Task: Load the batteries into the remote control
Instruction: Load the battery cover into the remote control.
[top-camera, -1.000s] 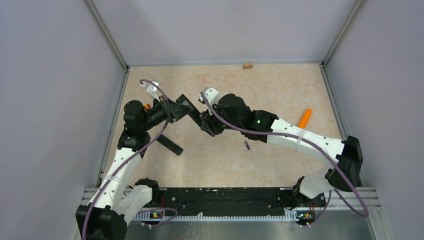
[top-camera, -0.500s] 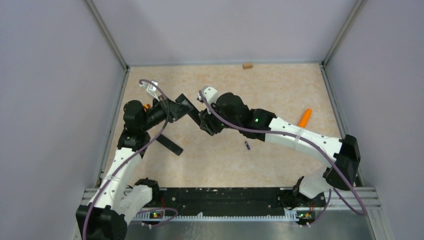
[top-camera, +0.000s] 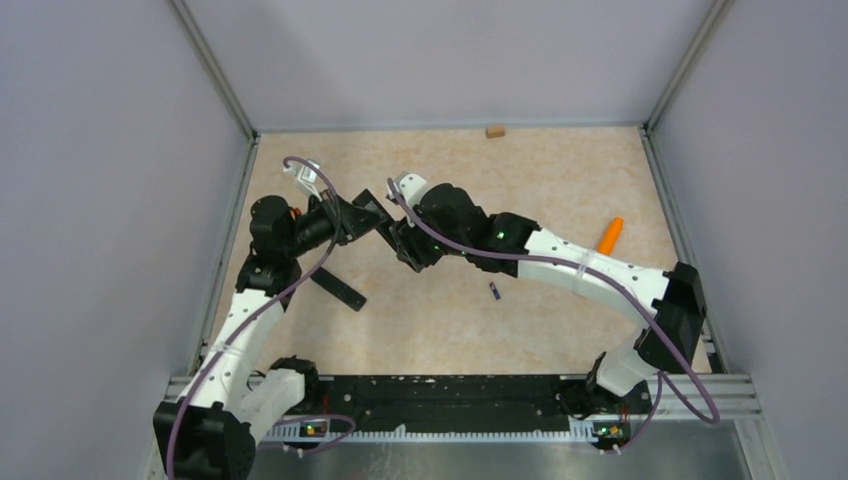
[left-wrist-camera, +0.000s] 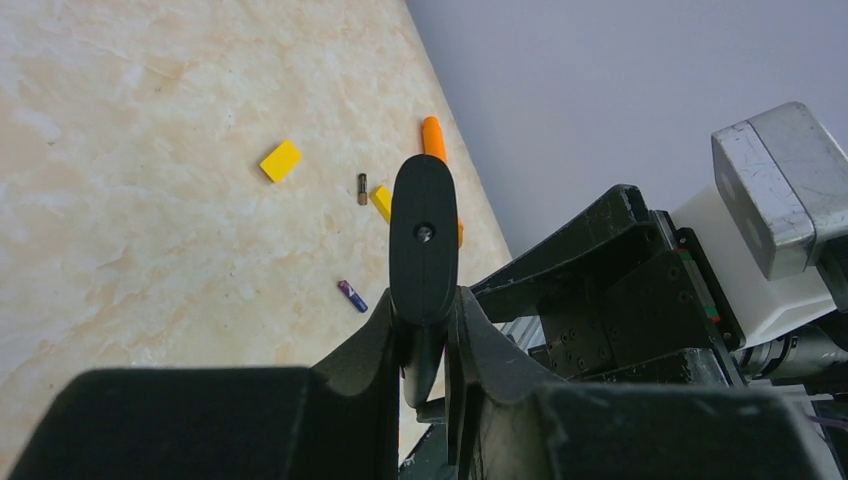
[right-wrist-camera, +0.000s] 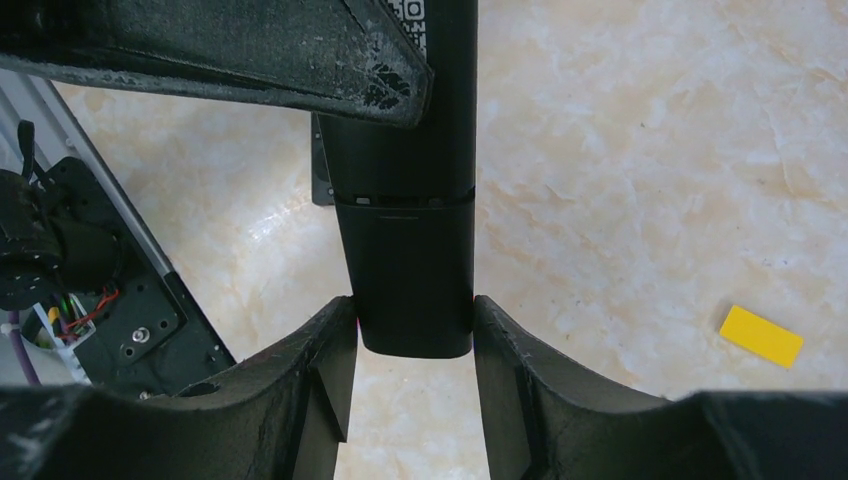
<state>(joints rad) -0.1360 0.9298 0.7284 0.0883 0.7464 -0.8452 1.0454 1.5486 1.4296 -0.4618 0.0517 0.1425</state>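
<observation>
A black remote control (right-wrist-camera: 408, 240) hangs above the table, between both grippers. My left gripper (top-camera: 366, 214) is shut on one end; in the left wrist view (left-wrist-camera: 428, 312) the remote (left-wrist-camera: 423, 235) stands edge-on between the fingers. My right gripper (top-camera: 401, 243) is opening around the other end, its fingers on both sides in the right wrist view (right-wrist-camera: 412, 322). One purple-blue battery (top-camera: 494, 291) lies on the table right of the grippers and shows in the left wrist view (left-wrist-camera: 351, 296). A second dark battery (left-wrist-camera: 362, 188) lies farther off.
A black flat strip (top-camera: 338, 290) lies on the table below the left gripper. An orange cone-shaped stick (top-camera: 609, 236) lies at the right. Yellow blocks (left-wrist-camera: 280, 160) (right-wrist-camera: 761, 336) lie near the batteries. A small tan block (top-camera: 494, 131) sits by the back wall.
Both grippers, still at the remote, have hardly moved. The right arm's elbow has moved left. The battery on the table has not moved.
</observation>
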